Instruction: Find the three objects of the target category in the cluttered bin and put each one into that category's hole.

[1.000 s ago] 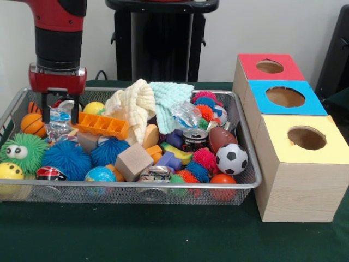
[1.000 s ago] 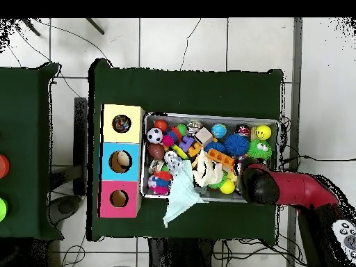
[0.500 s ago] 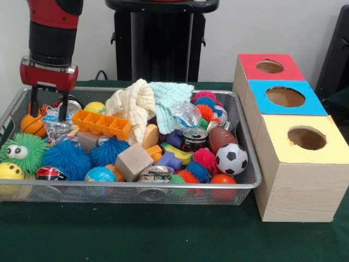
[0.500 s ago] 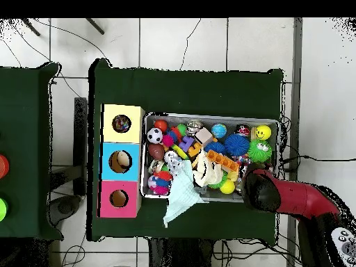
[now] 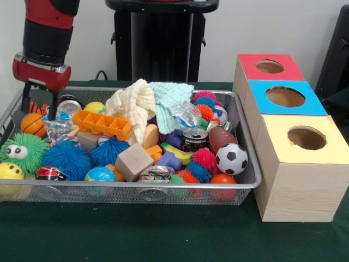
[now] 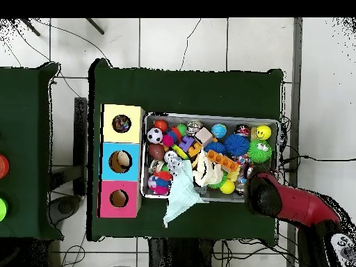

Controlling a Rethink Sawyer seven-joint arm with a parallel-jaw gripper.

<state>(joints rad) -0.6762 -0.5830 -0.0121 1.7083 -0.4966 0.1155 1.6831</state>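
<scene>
The gripper [image 5: 38, 107], fingers apart and empty, hangs over the wire bin's [image 5: 248, 164] corner by the orange basketball [image 5: 31, 124]. Only the overhead view shows contents inside the yellow box's hole [image 6: 121, 124].

Wire-mesh metal bin [image 5: 248, 180], knitted cloths [image 5: 133, 103], wooden block [image 5: 132, 161]

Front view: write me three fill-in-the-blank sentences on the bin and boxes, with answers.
1. The box nearest the camera has a ____ top.
2. The soccer ball lies in the bin beside a brown ____.
3. The gripper hangs over the bin's ____ end.

Answers: yellow; football; left
</scene>
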